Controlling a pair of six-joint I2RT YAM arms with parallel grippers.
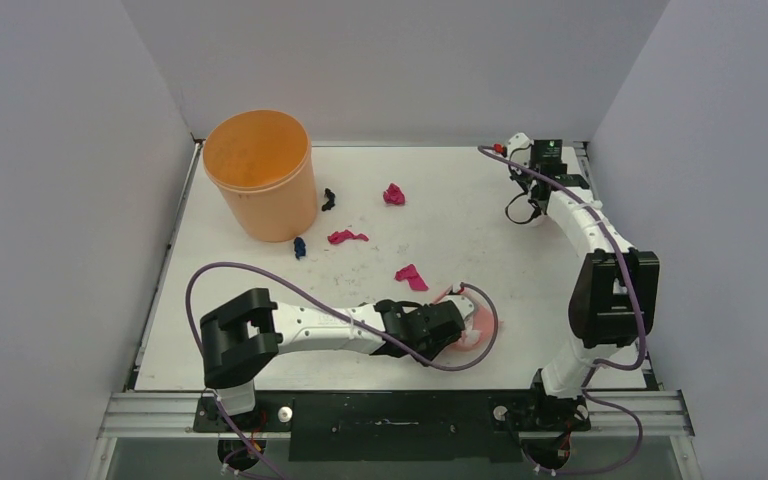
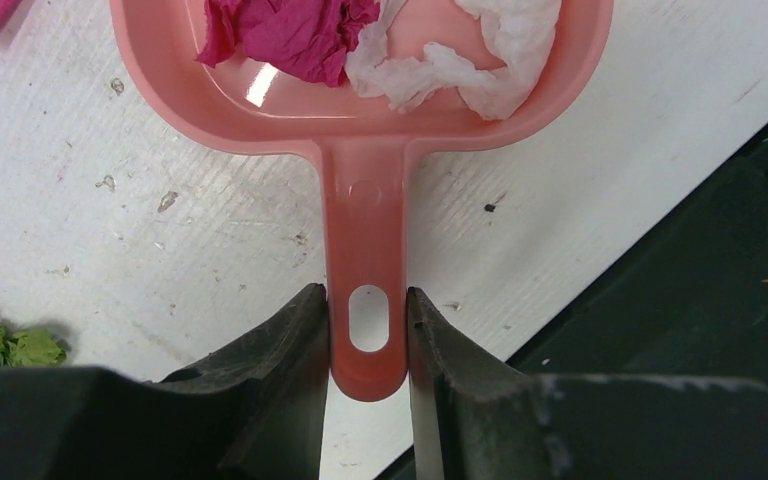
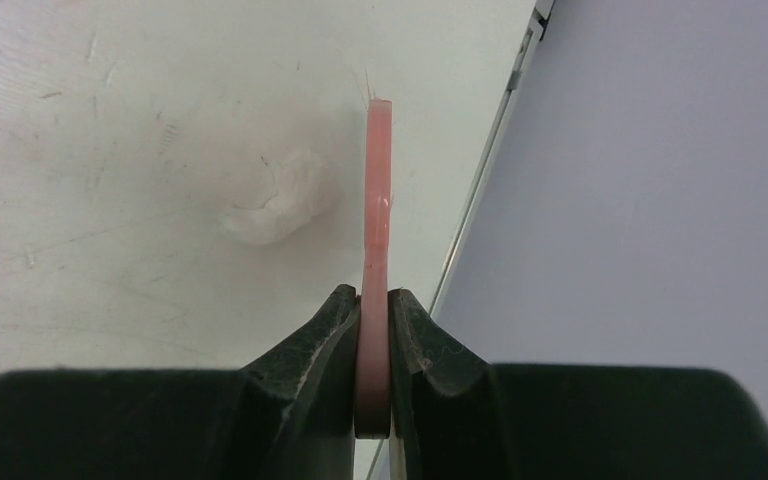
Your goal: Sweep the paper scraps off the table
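Near the front edge of the tabletop (image 1: pixel 520 330) I see my left end effector (image 2: pixel 367 300) clamped on the pink dustpan (image 2: pixel 360 170) handle, my right end effector (image 3: pixel 373 300) pinching the pink brush (image 3: pixel 378 180) by the far right corner, paper scraps (image 1: pixel 410 277) strewn mid-tabletop.

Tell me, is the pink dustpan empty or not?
Not empty: the left wrist view shows a magenta scrap and a white scrap lying in the dustpan.
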